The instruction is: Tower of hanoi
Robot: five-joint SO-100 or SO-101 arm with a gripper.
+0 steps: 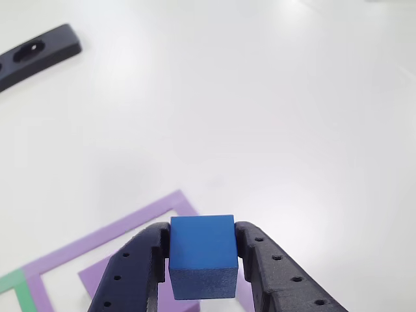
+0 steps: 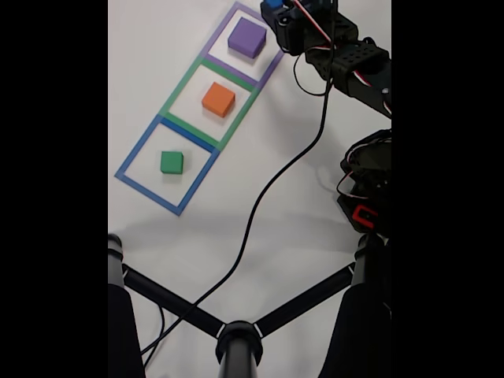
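I hold the blue cube [image 1: 201,253] clamped between my fingers [image 1: 158,260], lifted just beside the purple block [image 2: 247,37] at the far end of the taped row. A slack grip could let the small matte cube slip and land off-centre; salmon-orange block [image 2: 218,99] and green block [image 2: 172,162] sit beyond

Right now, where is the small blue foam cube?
The small blue foam cube is clamped in the hand, raised near the purple foam block at the fixed view's top.
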